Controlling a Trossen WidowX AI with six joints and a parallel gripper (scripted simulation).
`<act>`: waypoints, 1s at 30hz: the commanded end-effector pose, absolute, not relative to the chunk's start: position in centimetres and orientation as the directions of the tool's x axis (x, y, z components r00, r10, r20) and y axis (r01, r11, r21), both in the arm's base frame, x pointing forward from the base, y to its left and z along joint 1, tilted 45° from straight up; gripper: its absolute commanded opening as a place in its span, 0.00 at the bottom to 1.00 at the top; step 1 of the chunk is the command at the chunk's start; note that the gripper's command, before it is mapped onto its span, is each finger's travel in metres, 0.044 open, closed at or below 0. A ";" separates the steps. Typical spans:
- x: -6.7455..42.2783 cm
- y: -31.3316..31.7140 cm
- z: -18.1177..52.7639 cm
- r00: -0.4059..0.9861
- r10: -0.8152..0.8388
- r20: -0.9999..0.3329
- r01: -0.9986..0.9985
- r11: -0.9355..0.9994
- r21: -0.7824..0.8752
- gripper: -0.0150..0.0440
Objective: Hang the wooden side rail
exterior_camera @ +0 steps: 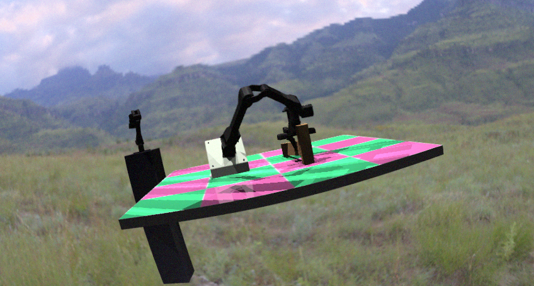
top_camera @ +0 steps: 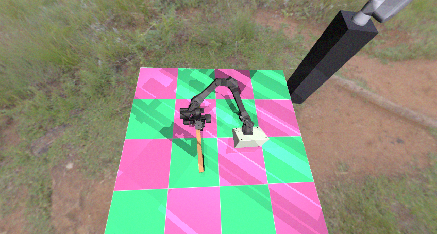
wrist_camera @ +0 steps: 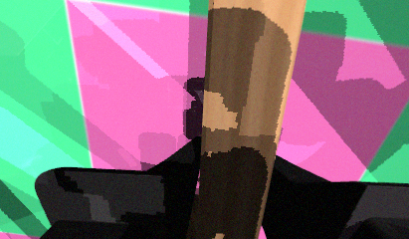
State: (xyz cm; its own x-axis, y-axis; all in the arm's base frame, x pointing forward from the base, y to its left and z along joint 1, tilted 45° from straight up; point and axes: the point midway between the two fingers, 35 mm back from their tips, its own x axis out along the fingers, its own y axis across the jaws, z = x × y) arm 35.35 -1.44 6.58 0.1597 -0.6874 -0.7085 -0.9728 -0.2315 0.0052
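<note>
No readable text, no labels, no numbers, no signs

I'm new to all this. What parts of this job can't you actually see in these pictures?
- Steel hooks on the wooden rail: top view, hidden under the gripper; too small elsewhere.
- Pins and slot in the post: exterior view shows only its plain side.
- Post in top view: covered by the arm's wrist.
- Rail's far end: wrist view, cut off by the top edge.
- Gripper fingers: wrist view, dark and partly behind the rail they clamp.
</note>
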 end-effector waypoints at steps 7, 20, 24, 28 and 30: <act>35.6 -1.3 7.1 0.173 -0.684 -0.709 -0.971 -0.239 -0.006 0.25; 35.5 -1.4 7.2 0.173 -0.684 -0.709 -0.971 -0.239 -0.006 0.25; 35.5 -1.4 7.2 0.173 -0.684 -0.709 -0.971 -0.239 -0.006 0.25; 35.4 -1.5 7.3 0.173 -0.684 -0.709 -0.971 -0.239 -0.006 0.25; 35.4 -1.5 7.3 0.173 -0.684 -0.709 -0.971 -0.239 -0.006 0.25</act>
State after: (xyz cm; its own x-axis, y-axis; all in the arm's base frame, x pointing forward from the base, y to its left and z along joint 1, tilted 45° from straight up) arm 35.40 -1.65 6.83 0.1608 -0.6869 -0.7087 -0.9727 -0.2322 0.0043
